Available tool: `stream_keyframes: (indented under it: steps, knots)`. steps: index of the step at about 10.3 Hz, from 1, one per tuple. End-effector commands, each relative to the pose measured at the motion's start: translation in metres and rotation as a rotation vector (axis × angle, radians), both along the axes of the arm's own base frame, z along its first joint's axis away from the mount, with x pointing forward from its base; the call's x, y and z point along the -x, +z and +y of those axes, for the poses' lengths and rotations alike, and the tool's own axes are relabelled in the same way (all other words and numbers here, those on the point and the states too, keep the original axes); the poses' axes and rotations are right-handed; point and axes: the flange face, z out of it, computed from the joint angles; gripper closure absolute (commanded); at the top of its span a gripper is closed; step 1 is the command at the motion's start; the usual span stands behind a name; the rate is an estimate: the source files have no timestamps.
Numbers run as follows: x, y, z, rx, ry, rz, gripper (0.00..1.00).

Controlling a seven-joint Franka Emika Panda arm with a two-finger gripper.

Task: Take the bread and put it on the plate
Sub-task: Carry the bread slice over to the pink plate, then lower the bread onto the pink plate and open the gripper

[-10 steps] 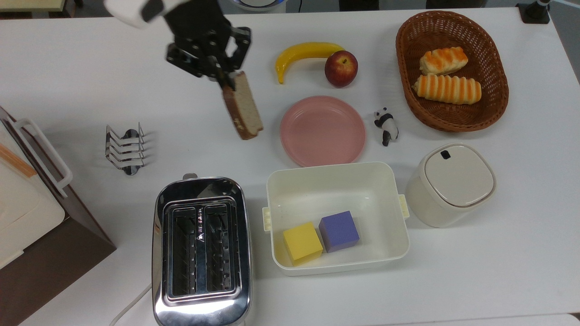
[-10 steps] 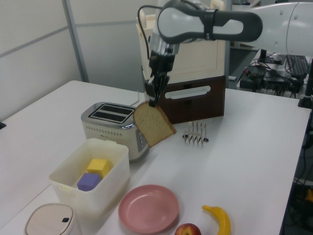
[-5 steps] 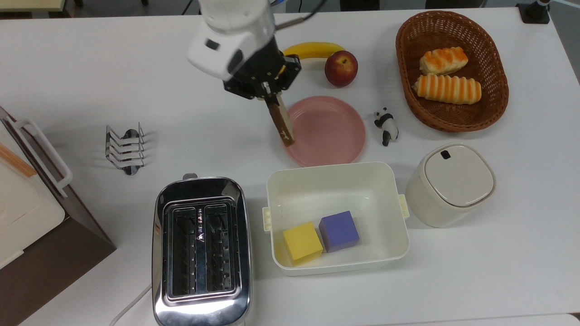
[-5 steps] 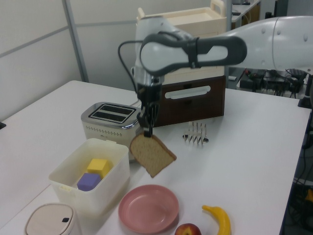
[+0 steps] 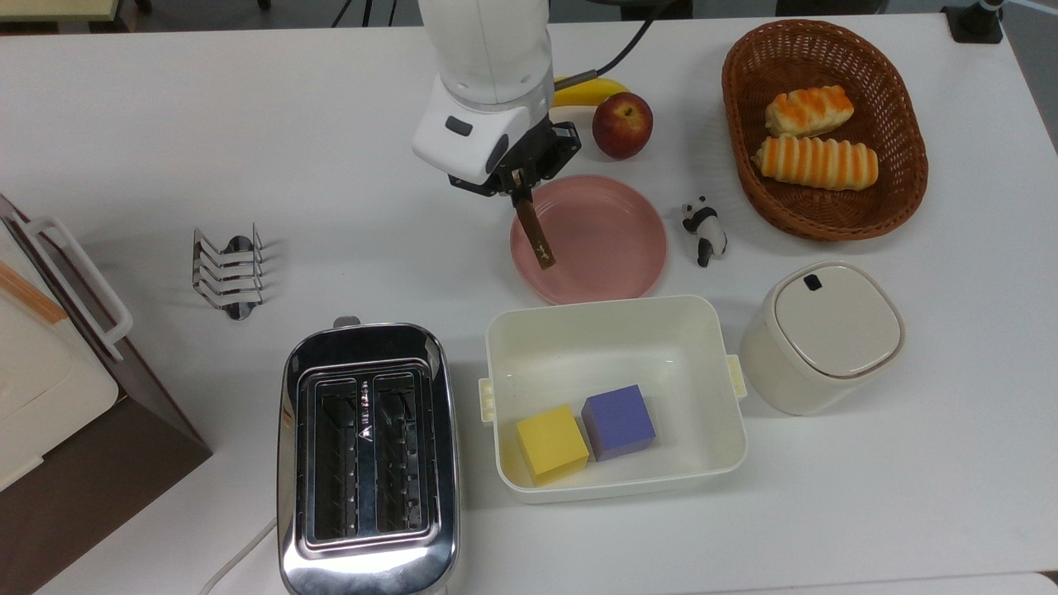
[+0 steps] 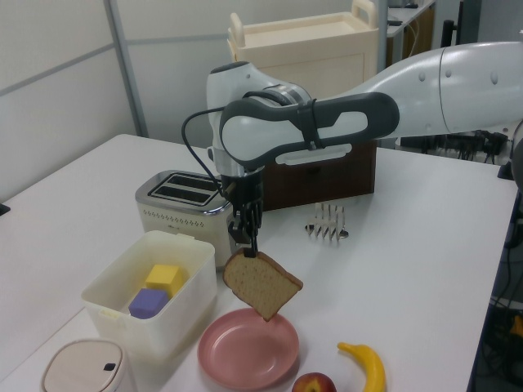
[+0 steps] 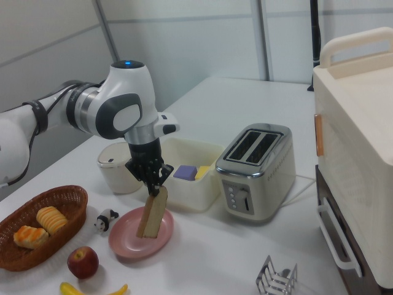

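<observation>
Bread point(image 6: 262, 283) hangs edge-down from end effector point(image 6: 248, 245) — above plate point(image 6: 245, 356) rim.

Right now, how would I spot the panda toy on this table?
Find the brown wicker basket at the top view's upper right. Between it and the pink plate stands the panda, a small black-and-white figurine. It is the one animal among the food, roughly as big as the apple.
</observation>
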Motion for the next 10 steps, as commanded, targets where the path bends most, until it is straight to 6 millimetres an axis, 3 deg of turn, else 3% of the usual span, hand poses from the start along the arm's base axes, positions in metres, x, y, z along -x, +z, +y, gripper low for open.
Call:
stream_keyframes:
  steps: [1, 5, 10]
  knots:
    - [0.011, -0.001, 0.007, 0.028, 0.000, 0.028, 1.00]
    - [0.016, -0.021, 0.033, 0.072, 0.046, 0.087, 0.97]
    - [0.020, -0.027, 0.058, 0.078, 0.070, 0.097, 0.89]
